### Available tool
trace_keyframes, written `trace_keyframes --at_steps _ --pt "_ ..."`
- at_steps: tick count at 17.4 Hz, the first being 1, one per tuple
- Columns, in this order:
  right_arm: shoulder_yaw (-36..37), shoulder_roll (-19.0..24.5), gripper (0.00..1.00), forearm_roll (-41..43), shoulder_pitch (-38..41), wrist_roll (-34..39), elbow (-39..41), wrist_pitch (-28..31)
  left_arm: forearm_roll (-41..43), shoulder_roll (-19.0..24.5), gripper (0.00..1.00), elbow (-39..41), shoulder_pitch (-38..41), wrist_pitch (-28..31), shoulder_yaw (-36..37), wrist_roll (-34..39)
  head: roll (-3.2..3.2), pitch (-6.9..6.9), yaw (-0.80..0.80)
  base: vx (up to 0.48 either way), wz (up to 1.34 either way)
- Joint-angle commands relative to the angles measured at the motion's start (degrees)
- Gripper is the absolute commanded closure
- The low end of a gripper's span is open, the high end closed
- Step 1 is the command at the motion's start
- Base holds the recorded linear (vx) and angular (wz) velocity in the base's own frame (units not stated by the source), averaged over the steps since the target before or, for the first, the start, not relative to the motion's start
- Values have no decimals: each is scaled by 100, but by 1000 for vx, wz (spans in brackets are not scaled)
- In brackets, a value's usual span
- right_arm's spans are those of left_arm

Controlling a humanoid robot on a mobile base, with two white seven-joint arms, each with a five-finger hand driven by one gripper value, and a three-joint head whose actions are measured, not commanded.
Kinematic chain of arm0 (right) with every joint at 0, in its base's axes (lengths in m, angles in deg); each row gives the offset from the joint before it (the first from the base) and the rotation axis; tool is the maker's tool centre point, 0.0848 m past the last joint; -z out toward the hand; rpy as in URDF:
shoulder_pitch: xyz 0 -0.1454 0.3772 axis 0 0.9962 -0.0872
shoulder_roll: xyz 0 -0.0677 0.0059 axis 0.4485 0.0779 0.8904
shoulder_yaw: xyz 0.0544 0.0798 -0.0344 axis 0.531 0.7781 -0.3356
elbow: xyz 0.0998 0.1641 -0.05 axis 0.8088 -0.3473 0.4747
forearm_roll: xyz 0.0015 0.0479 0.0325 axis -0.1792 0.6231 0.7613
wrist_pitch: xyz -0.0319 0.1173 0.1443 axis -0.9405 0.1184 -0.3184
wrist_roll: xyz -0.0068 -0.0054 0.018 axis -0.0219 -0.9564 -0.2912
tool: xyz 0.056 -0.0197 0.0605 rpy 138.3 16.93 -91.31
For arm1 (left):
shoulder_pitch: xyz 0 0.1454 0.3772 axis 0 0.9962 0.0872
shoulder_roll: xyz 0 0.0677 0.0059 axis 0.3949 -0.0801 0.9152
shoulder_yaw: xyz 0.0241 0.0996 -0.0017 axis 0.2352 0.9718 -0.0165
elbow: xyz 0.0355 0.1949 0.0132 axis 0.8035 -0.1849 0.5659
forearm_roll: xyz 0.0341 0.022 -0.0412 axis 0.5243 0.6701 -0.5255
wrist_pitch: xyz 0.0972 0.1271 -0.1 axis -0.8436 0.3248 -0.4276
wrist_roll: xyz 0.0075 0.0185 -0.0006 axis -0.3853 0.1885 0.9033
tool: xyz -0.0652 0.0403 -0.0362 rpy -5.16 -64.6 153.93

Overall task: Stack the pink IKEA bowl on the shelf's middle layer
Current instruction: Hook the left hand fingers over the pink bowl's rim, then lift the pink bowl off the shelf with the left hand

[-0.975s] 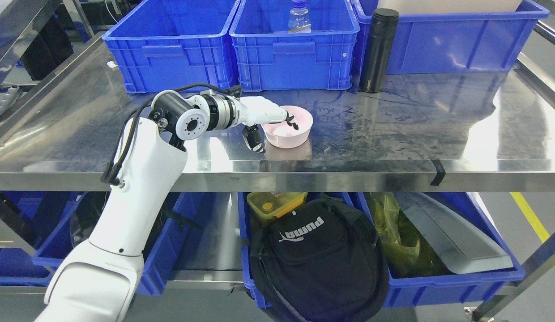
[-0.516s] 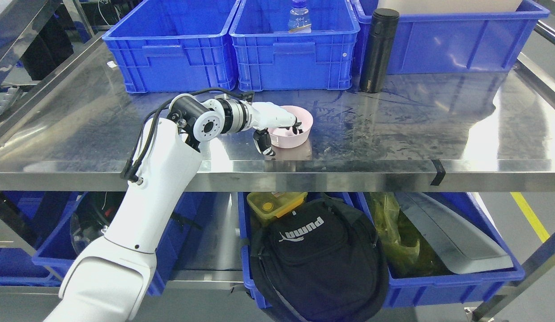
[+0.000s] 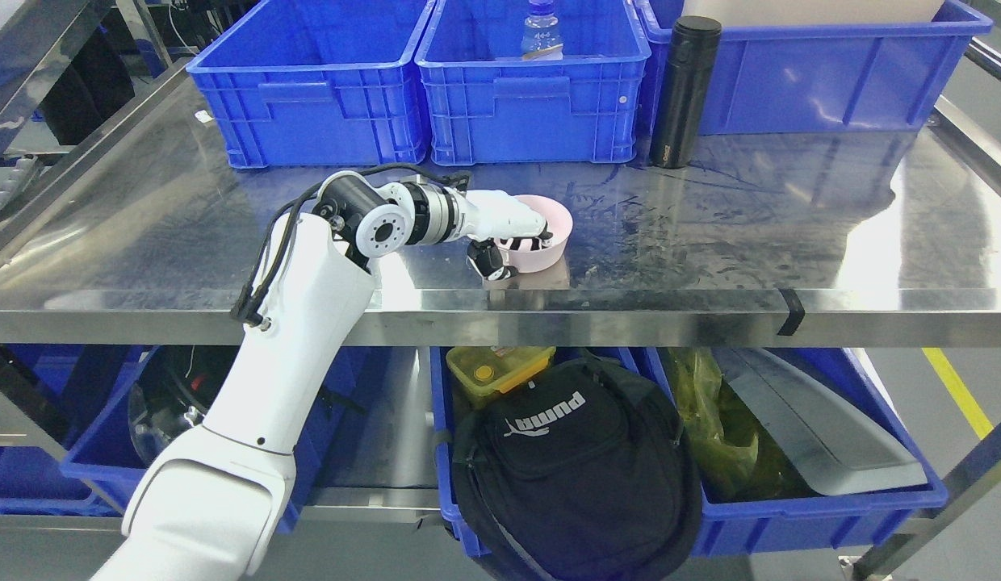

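Observation:
A pink bowl [image 3: 549, 242] sits on the steel shelf [image 3: 710, 234], near its front edge at the middle. My left hand [image 3: 513, 246] is shut on the bowl's near-left rim: several black-tipped fingers reach down inside it while the thumb presses the outer wall. The white left arm rises from the lower left and crosses the shelf edge. Part of the bowl's left side is hidden by the hand. My right hand is out of view.
Three blue bins [image 3: 307, 81] line the back of the shelf; the middle one holds a water bottle [image 3: 541, 32]. A black flask [image 3: 683, 89] stands in front of the right one. Below, bins hold a black bag [image 3: 573, 452] and a yellow box [image 3: 492, 367].
The left arm has moved to the right and slightly down, and the hand has closed further over the bowl's rim. The bowl has shifted slightly right. The camera has barely moved.

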Motion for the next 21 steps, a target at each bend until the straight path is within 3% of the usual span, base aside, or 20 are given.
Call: trace_keyframes --at_steps 1,8,17,21 --pt "0 -100 0 0 123 -4 100 4 -2 -277 100 -173 47 -354 -864 -116 0 0 0 0 0" --pt "0 -100 0 0 123 -4 100 4 -256 -502 100 529 -41 -1048 -2332 -344 0 0 0 0 0" --pt "0 -100 0 0 123 -4 100 4 -1873 -502 100 1751 195 -1610 -3168 -661 0 0 0 1 3" --pt "0 -100 0 0 123 -4 100 4 -1980 -502 100 1945 687 -2051 -3168 -644 0 0 0 -3 92"
